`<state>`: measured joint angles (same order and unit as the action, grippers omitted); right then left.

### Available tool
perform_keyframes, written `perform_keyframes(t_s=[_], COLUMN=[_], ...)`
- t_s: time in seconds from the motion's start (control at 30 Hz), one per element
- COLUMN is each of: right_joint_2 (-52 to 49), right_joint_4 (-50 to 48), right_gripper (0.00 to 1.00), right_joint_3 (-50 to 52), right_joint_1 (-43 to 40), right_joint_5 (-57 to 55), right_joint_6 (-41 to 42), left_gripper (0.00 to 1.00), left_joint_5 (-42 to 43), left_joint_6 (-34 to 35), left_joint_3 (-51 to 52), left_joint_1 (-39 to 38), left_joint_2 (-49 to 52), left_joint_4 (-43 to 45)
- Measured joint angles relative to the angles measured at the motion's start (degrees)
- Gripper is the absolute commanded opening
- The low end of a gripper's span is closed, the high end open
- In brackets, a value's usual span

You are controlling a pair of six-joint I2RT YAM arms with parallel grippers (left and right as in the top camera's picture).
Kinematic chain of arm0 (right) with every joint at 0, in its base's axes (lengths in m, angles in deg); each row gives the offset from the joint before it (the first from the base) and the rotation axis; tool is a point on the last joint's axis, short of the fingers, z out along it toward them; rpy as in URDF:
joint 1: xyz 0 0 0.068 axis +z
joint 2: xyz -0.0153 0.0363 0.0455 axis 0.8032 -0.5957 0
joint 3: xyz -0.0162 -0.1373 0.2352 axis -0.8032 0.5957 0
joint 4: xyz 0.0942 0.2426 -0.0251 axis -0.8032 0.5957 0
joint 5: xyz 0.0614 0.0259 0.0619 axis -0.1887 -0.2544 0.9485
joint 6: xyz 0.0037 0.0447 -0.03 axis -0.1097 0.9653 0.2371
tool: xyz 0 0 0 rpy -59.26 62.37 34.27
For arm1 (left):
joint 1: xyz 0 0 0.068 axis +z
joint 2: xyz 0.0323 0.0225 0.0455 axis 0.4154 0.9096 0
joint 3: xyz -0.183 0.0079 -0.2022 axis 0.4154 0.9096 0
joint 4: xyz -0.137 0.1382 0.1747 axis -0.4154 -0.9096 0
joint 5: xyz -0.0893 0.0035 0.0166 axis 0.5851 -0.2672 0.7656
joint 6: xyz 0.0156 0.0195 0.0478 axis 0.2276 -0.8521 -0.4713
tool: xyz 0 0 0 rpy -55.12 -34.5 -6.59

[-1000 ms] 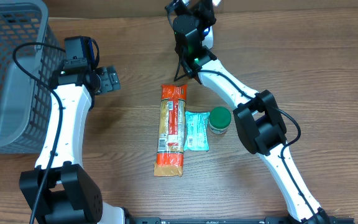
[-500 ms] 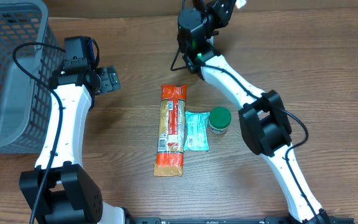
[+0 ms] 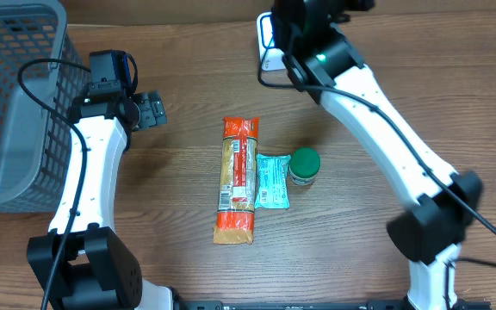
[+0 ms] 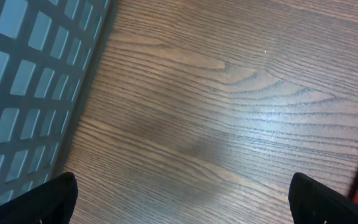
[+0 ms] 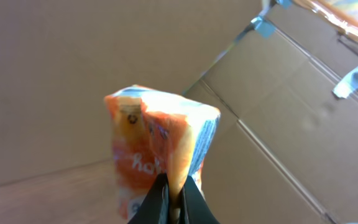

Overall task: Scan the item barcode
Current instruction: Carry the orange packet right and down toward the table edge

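Observation:
In the right wrist view, my right gripper is shut on the lower edge of an orange and white item pack, held up against brown cardboard. No barcode shows on the side of the pack facing this camera. From overhead, the right arm reaches up at the table's far edge, and a white shape shows beside it; whether this is the pack I cannot tell. My left gripper hangs open over bare wood beside the basket, with nothing between its fingertips.
A grey mesh basket stands at the far left, its wall close to my left gripper. Mid-table lie a long orange pack, a teal sachet and a green-lidded jar.
The right arm has swung to the right and turned its wrist at the far edge, still pinching the pack. The left arm and the items on the table have not moved.

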<state>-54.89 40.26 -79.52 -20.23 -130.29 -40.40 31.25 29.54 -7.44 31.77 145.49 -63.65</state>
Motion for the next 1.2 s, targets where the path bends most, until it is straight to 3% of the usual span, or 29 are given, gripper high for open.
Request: perform_keyframes(t_s=[0.23,0.37,0.43,0.53,0.63,0.77,1.03,1.2], right_joint_2=[13.0,20.2,23.4,25.2,25.2,24.7,24.5,24.5], right_joint_4=[23.3,54.9,74.3,88.6,92.9,93.3,93.4,92.1], right_gripper=[0.03,0.04,0.04,0.04,0.04,0.04,0.04,0.04], right_joint_3=[10.4,11.4,11.4,11.4,11.7,12.2,13.2,19.6], right_joint_1=[0.2,0.2,0.1,-1.5,-5.6,-11.4,-19.2,-21.2], right_joint_5=[1.4,3.1,8.7,18.6,28.7,38.3,50.4,53.7], right_joint_6=[13.0,32.8,48.5,66.3,80.7,89.9,95.3,95.9], left_gripper=[1.00,1.00,1.00,1.00,1.00,1.00,1.00,1.00], left_joint_5=[0.0,0.0,0.0,0.0,0.0,0.0,0.0,0.0], left_joint_6=[0.0,0.0,0.0,0.0,0.0,0.0,0.0,0.0], left_joint_3=[0.0,0.0,0.0,0.0,0.0,0.0,0.0,0.0], left_joint_1=[0.0,0.0,0.0,0.0,0.0,0.0,0.0,0.0], left_joint_2=[0.0,0.0,0.0,0.0,0.0,0.0,0.0,0.0], left_joint_4=[0.0,0.1,0.1,0.0,0.0,0.0,0.0,0.0])
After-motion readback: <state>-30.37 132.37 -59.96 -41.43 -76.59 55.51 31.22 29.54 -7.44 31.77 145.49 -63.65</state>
